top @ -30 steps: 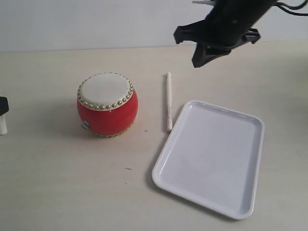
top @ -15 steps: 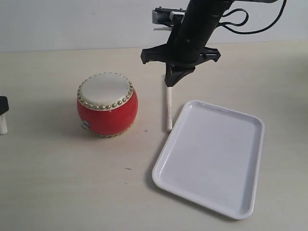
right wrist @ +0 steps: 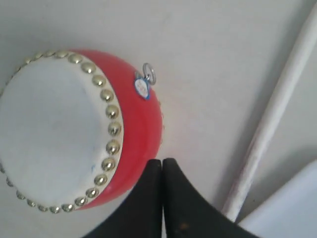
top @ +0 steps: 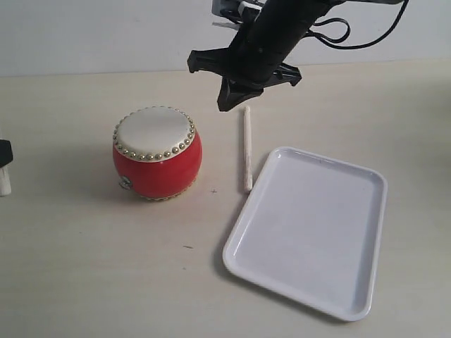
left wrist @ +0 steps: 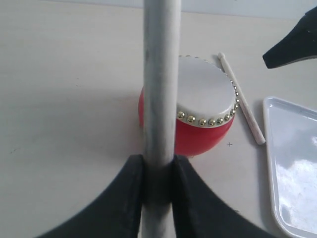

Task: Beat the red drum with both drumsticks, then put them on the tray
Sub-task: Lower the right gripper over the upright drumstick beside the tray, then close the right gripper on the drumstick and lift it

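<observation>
The red drum (top: 157,153) stands upright left of centre, its cream head facing up. One drumstick (top: 247,148) lies on the table between the drum and the white tray (top: 310,229). My right gripper (top: 229,103) hangs shut and empty above the far end of that stick, beside the drum (right wrist: 74,134); in its own view the stick (right wrist: 270,131) lies apart from its tips (right wrist: 162,163). My left gripper (left wrist: 158,161) is shut on the other drumstick (left wrist: 159,74) at the table's left edge (top: 4,153), well away from the drum (left wrist: 208,134).
The tray (left wrist: 294,168) holds nothing and lies tilted at the right, its near corner close to the loose stick (left wrist: 242,106). The right arm's body and cables reach in from the top of the exterior view. A pale wall runs behind the table.
My right gripper has swung left from above the tray's far side and come slightly lower, still well above the table, near the far end of the loose stick, next to the drum. The left gripper has not moved.
</observation>
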